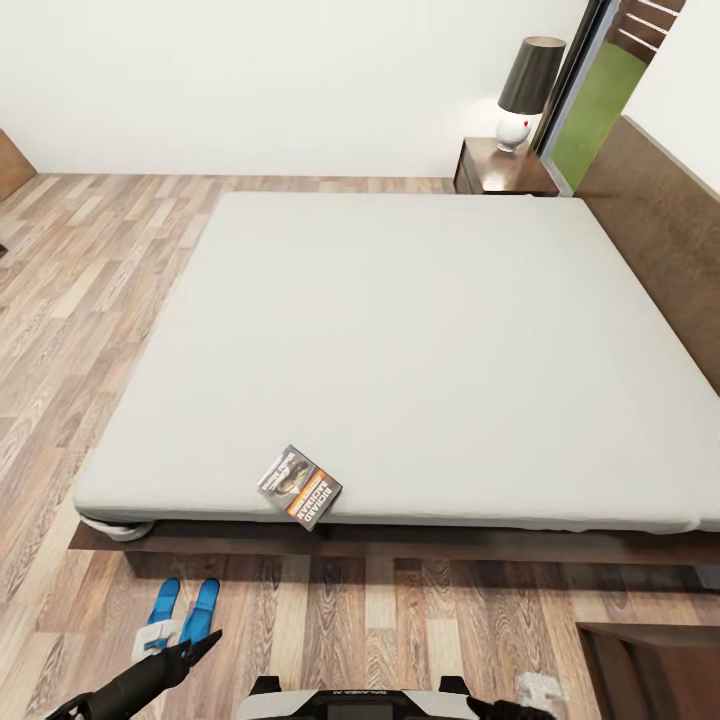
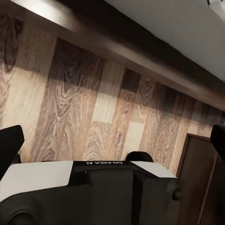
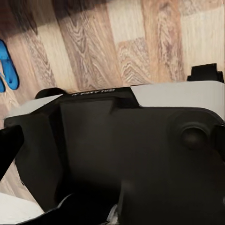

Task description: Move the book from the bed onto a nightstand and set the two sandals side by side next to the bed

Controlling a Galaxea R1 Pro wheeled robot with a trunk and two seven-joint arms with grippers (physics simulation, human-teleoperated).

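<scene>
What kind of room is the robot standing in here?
A bedroom, most likely. A large low bed with a bare pale mattress takes up most of the head view, a small dark nightstand with a lamp stands at its far corner, and blue sandals lie on the wood floor.

White walls [image 1: 250,80], wood-plank floor [image 1: 90,300], dark-shaded lamp [image 1: 525,90] beside tall window [image 1: 590,110], brown wall panel [image 1: 660,220].

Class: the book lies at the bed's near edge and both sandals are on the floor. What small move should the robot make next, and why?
Probably reach the left gripper up toward the book: the sandals already lie side by side next to the bed, and the book overhangs the near edge.
</scene>
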